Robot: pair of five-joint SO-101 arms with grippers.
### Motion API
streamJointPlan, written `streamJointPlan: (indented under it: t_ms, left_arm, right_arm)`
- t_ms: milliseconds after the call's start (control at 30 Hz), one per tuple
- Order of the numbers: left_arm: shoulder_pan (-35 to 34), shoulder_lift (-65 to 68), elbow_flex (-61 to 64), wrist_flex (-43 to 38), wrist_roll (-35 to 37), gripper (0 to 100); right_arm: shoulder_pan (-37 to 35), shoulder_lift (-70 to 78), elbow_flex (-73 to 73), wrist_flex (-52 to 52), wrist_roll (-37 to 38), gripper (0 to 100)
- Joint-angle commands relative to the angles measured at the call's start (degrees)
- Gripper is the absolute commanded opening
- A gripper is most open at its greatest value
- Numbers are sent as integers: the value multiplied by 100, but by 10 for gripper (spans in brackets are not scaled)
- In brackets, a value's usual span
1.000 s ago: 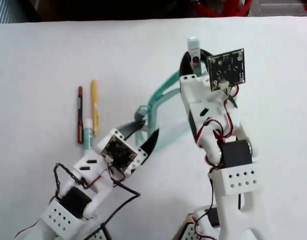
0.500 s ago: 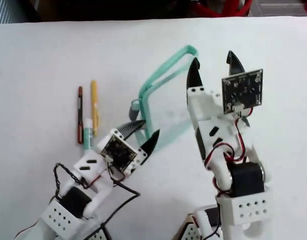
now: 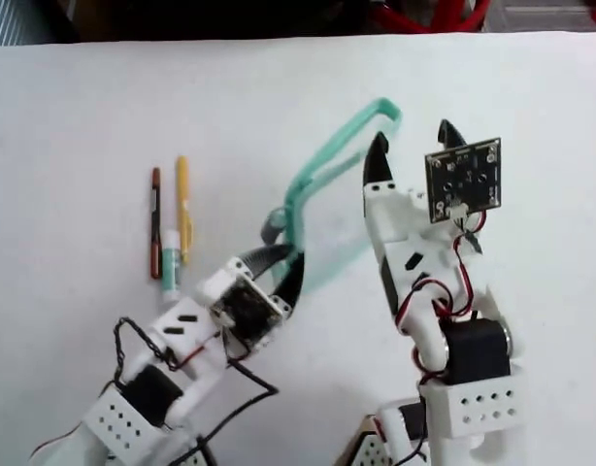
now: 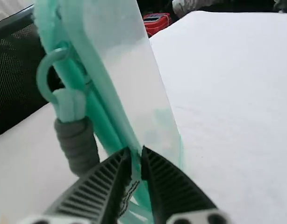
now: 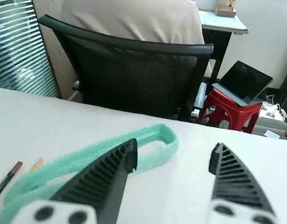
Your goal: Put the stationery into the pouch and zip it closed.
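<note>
While the left gripper (image 3: 283, 267) pinches the pouch (image 3: 322, 161) by its lower edge at centre frame, jaws pressed onto the clear film beside the zipper, the step in hand looks like opening the mouth. To do it well, the right gripper (image 3: 411, 139), jaws spread just beside the pouch's upper end, should probably take one lip only and pull gently, so the other hold does not slip. The pouch is clear plastic with a teal zipper band and a grey pull cord (image 3: 272, 225), standing on edge and slanting toward the upper right. A red pen (image 3: 155, 218), yellow pen (image 3: 183, 209) and white-and-teal marker (image 3: 169, 257) lie on the tabletop (image 3: 84, 116) at left, apart from it.
</note>
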Motion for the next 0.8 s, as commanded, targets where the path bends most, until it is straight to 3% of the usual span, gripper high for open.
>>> streamJointPlan:
  t_ms: [0, 200, 433, 667, 767]
  left_arm:
    - [303, -75, -35, -123, -290, 24]
    - [312, -75, -70, -123, -290, 24]
    - [330, -75, -35, -352, -290, 24]
    - [312, -75, -53, -369, -308, 24]
    - [303, -75, -62, -369, -290, 24]
  right_arm:
    - [242, -75, 325, -171, 70, 247]
    - [980, -75, 1336, -1341, 0, 247]
    - [2193, -22, 1125, -1675, -1600, 247]
    - [2193, -13, 1081, -1833, -1670, 241]
    - [1903, -13, 1081, -1745, -1662, 188]
